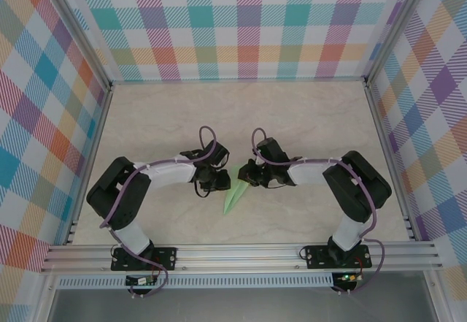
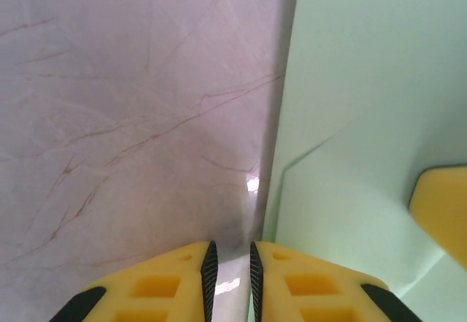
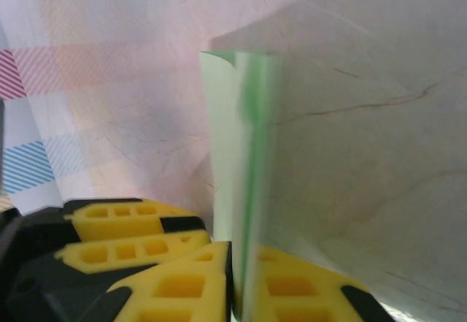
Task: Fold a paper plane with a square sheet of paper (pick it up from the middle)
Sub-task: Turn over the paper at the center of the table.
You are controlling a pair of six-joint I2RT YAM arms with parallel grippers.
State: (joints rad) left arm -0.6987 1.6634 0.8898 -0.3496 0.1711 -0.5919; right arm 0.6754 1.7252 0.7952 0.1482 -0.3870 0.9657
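Plane: paper plane point(image 1: 234, 198), a pale green narrow dart, sits between our two arms. It's closer to the near edge of the desk point(image 1: 292, 117) than the far one, about midway left to right, with its point aimed at the near edge.
Right jaws: on the right arm point(image 1: 314, 170), slightly open around the plane and still closing. The folded layers stand on edge between the pads.
Left jaws: on the left arm point(image 1: 164, 172), nearly together, with a slim gap and desk showing through. They sit at the plane's left edge, and no paper is caught.
Handling: we judge it very light, thin and floppy. It holds a crease but dents and tears easily, and the smooth layers may slide apart under a loose pinch.
Grip point: we'd take it on the centre crease, mid-length, where the layers stack, not on a wing or the tip.
Risk: a hard squeeze or a tug between both arms could crumple a wing or rip it.
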